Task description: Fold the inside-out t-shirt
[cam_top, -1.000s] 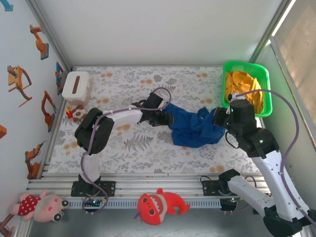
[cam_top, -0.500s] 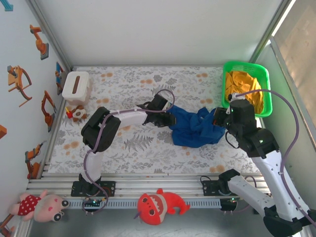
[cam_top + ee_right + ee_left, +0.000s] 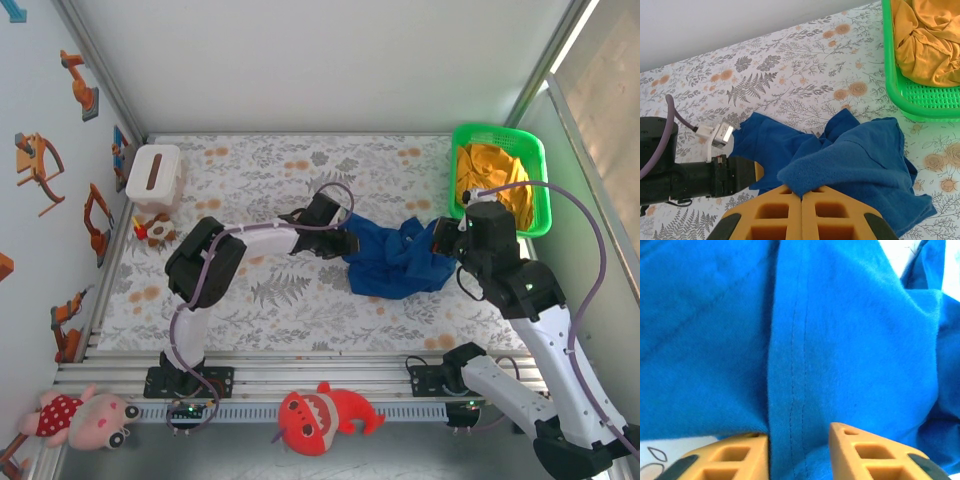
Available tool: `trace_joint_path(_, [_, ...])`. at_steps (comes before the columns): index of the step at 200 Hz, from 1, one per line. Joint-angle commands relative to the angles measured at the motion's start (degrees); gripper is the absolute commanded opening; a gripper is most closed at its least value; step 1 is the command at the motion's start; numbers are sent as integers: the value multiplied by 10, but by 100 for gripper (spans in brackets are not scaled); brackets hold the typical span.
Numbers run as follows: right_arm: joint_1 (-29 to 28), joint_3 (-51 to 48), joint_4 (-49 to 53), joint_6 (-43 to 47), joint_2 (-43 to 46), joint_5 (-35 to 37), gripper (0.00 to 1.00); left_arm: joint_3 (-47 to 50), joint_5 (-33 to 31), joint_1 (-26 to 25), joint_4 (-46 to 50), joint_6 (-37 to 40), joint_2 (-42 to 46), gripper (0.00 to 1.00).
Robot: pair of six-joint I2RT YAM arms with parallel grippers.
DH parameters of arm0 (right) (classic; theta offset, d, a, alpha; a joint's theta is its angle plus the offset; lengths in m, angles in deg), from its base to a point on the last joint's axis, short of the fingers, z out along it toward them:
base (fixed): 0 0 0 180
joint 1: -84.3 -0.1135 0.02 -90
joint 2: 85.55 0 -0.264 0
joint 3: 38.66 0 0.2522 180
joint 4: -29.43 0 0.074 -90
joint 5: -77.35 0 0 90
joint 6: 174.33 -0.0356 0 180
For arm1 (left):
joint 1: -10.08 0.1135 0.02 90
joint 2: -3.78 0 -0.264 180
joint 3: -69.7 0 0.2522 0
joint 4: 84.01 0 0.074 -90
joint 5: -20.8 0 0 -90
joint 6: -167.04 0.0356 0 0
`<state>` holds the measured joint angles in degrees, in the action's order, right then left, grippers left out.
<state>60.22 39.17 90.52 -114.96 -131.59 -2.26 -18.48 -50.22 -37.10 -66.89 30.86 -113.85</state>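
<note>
Left end effector (image 3: 797, 434) is closing on the t-shirt and right end effector (image 3: 801, 194) pinches it; green basket (image 3: 921, 101) holds orange-yellow garment (image 3: 925, 45).

Royal-blue t-shirt (image 3: 392, 264) crumpled, bunched heap mid-table (image 3: 250, 160), stitched seam exposed.

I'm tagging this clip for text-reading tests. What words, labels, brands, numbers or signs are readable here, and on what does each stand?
None can be read. The blue t-shirt shows only plain cloth and a stitched seam. The white tissue box, green basket and wall stickers bear no legible text.
</note>
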Motion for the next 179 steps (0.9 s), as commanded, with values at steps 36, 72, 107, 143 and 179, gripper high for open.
trace_joint_path(36, [4,9,-3,-6,2,17,0,14,-2,-8,-15,-17,13,1])
trace_joint_path(72, [8,29,-3,9,-17,25,0,-5,-2,28,37,-6,88,0])
trace_joint_path(107, [50,127,-9,45,-90,-18,0,-85,28,136,126,27,188,0])
trace_joint_path(143, [84,276,-10,61,-182,-100,0,-198,79,246,185,39,256,0])
trace_joint_path(179, [86,386,-12,46,-232,-160,0,-251,113,324,215,36,318,0])
